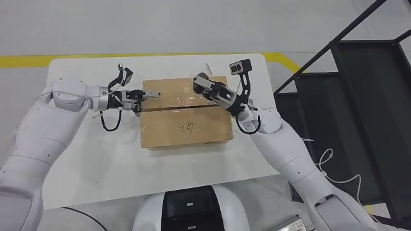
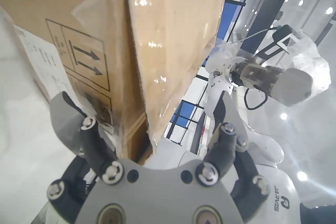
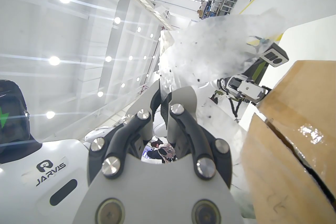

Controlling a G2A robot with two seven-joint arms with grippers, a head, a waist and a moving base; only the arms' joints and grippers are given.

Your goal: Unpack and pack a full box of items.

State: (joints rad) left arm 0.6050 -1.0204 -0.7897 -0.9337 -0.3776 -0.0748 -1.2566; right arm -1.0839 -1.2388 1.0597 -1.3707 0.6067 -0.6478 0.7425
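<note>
At the left end of the box [image 1: 186, 128], the left pincer [image 2: 141, 104] stands wide apart. One finger [image 2: 65, 109] lies against the printed end wall and the other is out in the air, with the edge of the far flap [image 2: 168, 33] between them. Over the far right of the lid, the right pincer [image 3: 168, 93] is pressed together on what looks like a crumpled strip of clear tape [image 3: 210, 57], held above the cardboard.

Opening seems to be the step in hand, with unpacking not yet begun. The tape needs pulling clear and dropping aside. Then the left pincer must close on the flap edge and fold it back.

The box sits mid-table [image 1: 96, 167], brown, with its flaps down and a dark seam [image 1: 192, 108] across the top. Glossy film covers the far flap, and the near one bears a scrawl. Arrows and a white label mark its end.
</note>
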